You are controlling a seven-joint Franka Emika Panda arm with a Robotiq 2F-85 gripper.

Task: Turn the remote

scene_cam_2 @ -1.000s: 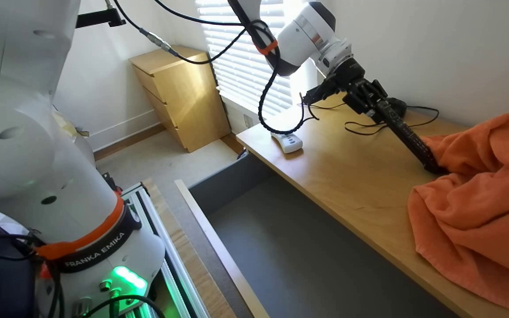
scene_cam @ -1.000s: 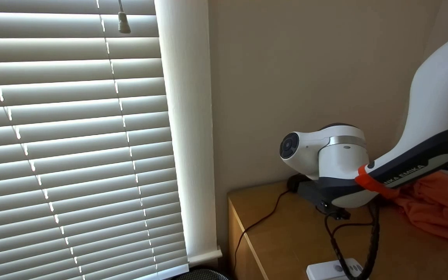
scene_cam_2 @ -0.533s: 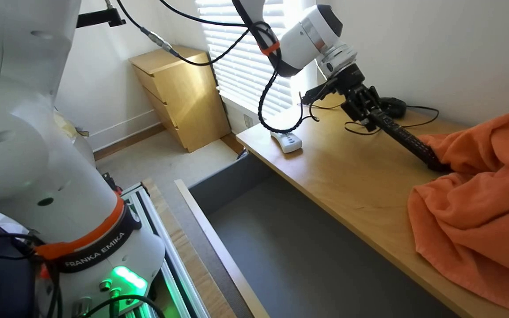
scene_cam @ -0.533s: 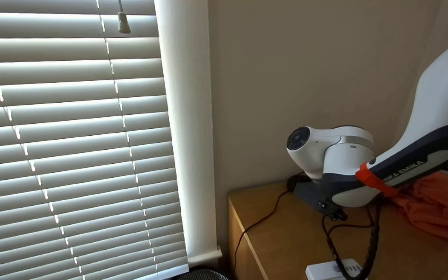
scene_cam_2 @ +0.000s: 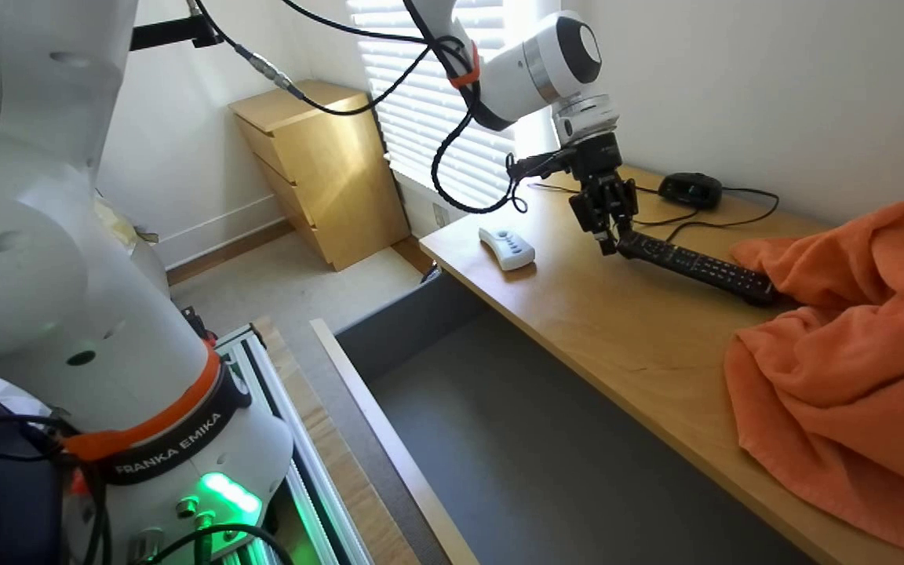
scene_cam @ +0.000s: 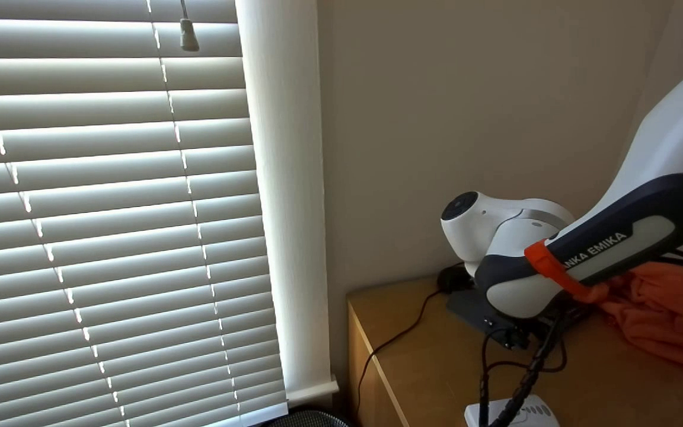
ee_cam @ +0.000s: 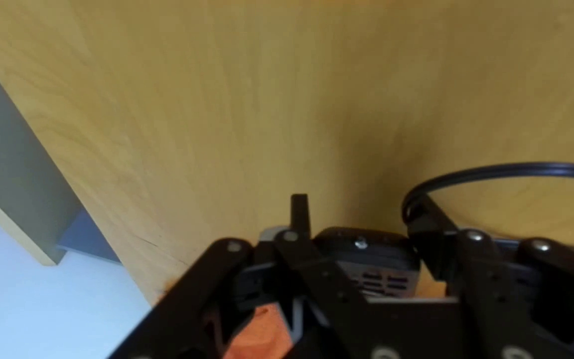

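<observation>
The long black remote [scene_cam_2: 699, 265] lies low over the wooden top in an exterior view, buttons showing, its far end against the orange towel. My gripper [scene_cam_2: 616, 241] is at its near end. In the wrist view the gripper [ee_cam: 359, 222] has one finger on each side of the remote [ee_cam: 361, 243], against its edges, so it looks shut on it. I cannot tell whether the near end touches the top. In an exterior view the arm [scene_cam: 525, 261] hides the fingers and the remote.
The orange towel [scene_cam_2: 852, 353] lies on the dresser top [scene_cam_2: 617, 314]. A white flat box [scene_cam_2: 508, 249] sits near the front edge. A black puck [scene_cam_2: 690, 191] stands by the wall; its cable [ee_cam: 506, 171] passes close to one fingertip. A drawer [scene_cam_2: 389, 431] stands open below.
My gripper has swung down and towards the white box with the remote's near end. The remote has gone from steeply slanted to nearly level, its far end still by the towel.
</observation>
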